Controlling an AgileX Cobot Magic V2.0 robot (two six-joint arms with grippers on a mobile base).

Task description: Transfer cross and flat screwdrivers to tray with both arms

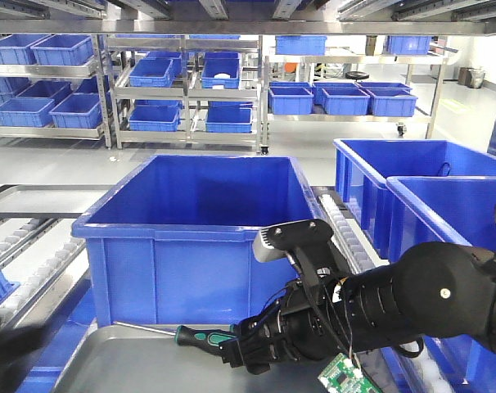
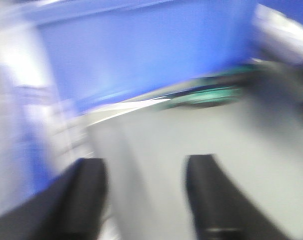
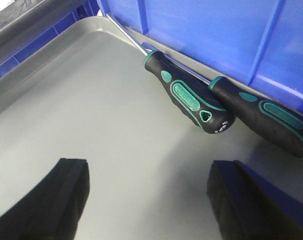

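Observation:
Two screwdrivers with black-and-green handles lie side by side in the grey tray (image 3: 91,100), against the blue bin's wall: one (image 3: 189,97) nearer the middle, the other (image 3: 266,115) at the right. Which is cross and which is flat cannot be told. In the front view only one screwdriver (image 1: 200,336) shows, on the tray (image 1: 109,360). My right gripper (image 3: 149,170) is open and empty just above the tray floor, short of the handles; in the front view it (image 1: 240,352) hovers at the handle end. My left gripper (image 2: 146,165) is open and empty by the tray's left edge; its view is motion-blurred, with the screwdrivers (image 2: 206,95) a green smear ahead.
A large blue bin (image 1: 199,237) stands right behind the tray, its wall close in both wrist views (image 3: 216,30). More blue bins (image 1: 412,172) stand at the right. A roller conveyor (image 1: 19,254) runs at the left. Shelves of blue crates fill the background.

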